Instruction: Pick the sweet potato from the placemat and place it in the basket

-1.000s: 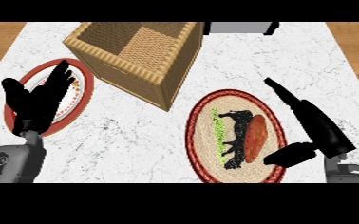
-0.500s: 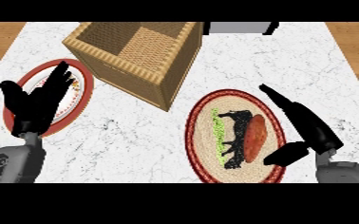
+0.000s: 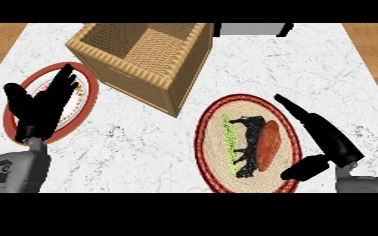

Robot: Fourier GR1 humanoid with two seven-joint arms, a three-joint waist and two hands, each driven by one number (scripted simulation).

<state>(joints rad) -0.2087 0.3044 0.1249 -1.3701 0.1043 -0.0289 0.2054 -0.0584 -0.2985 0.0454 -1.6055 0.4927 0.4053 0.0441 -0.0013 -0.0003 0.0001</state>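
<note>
Right hand [image 3: 325, 139] open at the right rim of the placemat [image 3: 214, 130], straight fingers stretched up along that rim, thumb turned inward over its lower right edge; nothing held. Sweet potato [image 3: 269, 140] lying lengthwise on the right half of the placemat, just left of the fingers, apparently untouched, though contact is hard to rule out from this angle. Dark animal figure and green strip, seemingly printed on the mat, to its left.

Left hand [image 3: 43, 106] open and resting at the left edge of the view, fingers up, over a red-rimmed plate [image 3: 87, 80].

Basket [image 3: 168, 75] standing up and to the left of the placemat, its near corner pointing toward the mat, interior bare as far as visible.

Progress, as judged: approach still under way, grasp not yet made; closing on the sweet potato, lifting, carrying and releasing all left to do.

Room for moving: bare marble counter [image 3: 148, 150] between placemat and basket, no obstacle on the direct path. Basket wall tall, so a lift above its rim likely needed before crossing inward. Counter edge near on the right, close behind the hand; a grey object [image 3: 251, 28] at the far edge beside the basket, clear of the path.
</note>
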